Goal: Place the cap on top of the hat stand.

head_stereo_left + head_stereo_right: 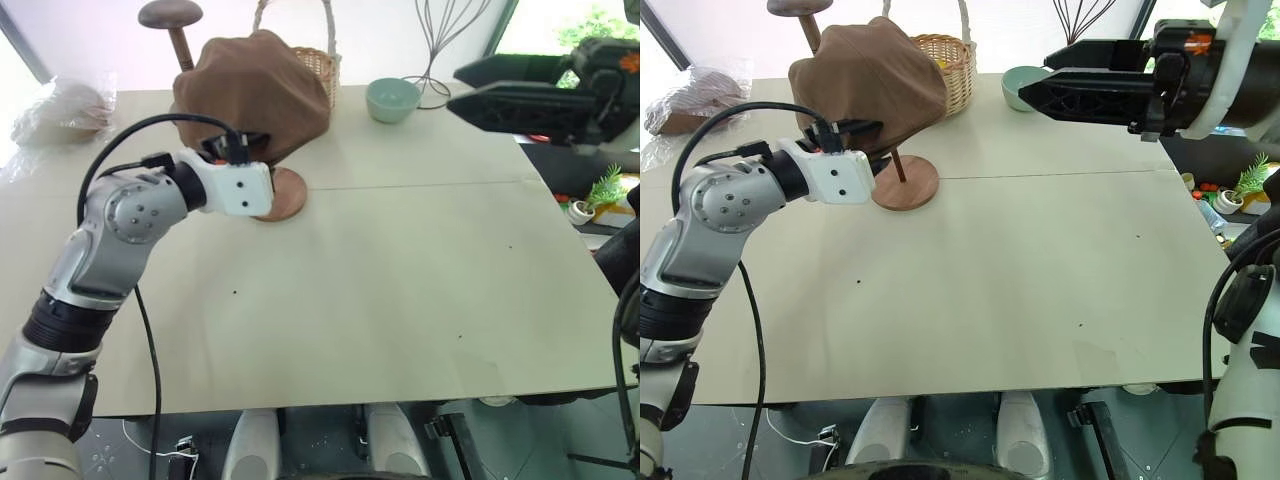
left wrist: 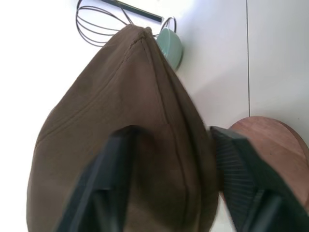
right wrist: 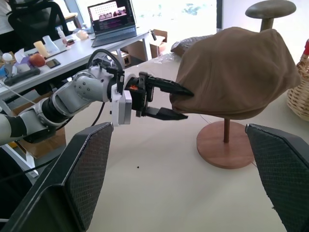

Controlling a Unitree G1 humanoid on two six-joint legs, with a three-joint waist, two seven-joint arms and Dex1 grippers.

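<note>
The brown cap (image 1: 255, 90) lies draped over the top of the hat stand, whose thin rod (image 1: 898, 165) and round wooden base (image 1: 285, 195) show below it. My left gripper (image 3: 179, 102) reaches level to the cap's near edge, one finger above the brim and one beneath it, closing on the fabric. In the left wrist view the two black fingers (image 2: 241, 179) flank the cap (image 2: 135, 111). My right gripper (image 1: 1040, 75) hangs open high over the table's right side, apart from the cap, with nothing between its fingers.
Behind the cap stand a darker stand with a domed top (image 1: 170, 15) and a wicker basket (image 1: 315, 62). A pale green bowl (image 1: 392, 98) and a wire frame (image 1: 440, 40) sit at the back right, and a plastic bag (image 1: 60, 110) at the back left. The beige table (image 1: 400, 280) stretches toward me.
</note>
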